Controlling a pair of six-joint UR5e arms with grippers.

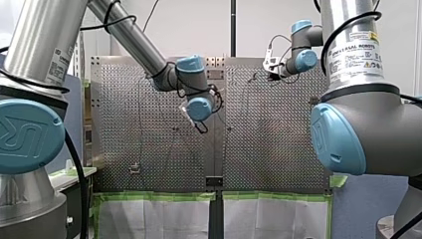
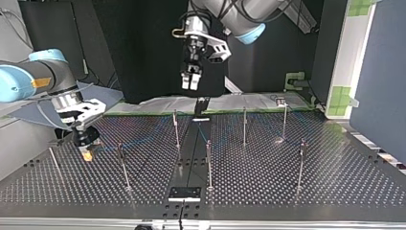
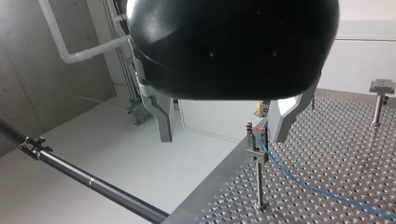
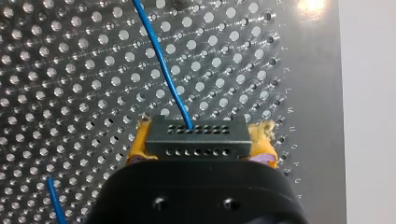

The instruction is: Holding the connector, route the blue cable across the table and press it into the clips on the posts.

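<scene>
My right gripper (image 4: 201, 145) is shut on the black connector (image 4: 196, 135), with yellow pads on both sides of it. The blue cable (image 4: 163, 65) leaves the connector and runs ahead over the perforated table (image 4: 70, 70). At the top view's left this gripper (image 2: 87, 152) sits low over the table. My left gripper (image 3: 222, 137) is open with nothing between its metal fingers (image 3: 163, 123); it hangs high above the table's far middle (image 2: 191, 85). Beyond one of its fingers, a post with a clip (image 3: 258, 154) carries the blue cable (image 3: 299, 179).
Several thin posts (image 2: 244, 125) (image 2: 208, 163) (image 2: 300, 163) stand upright across the table. A black plate (image 2: 184, 193) lies at the near middle edge in the top view. Another post (image 3: 379, 93) and a dark rod (image 3: 93, 179) show in the left wrist view.
</scene>
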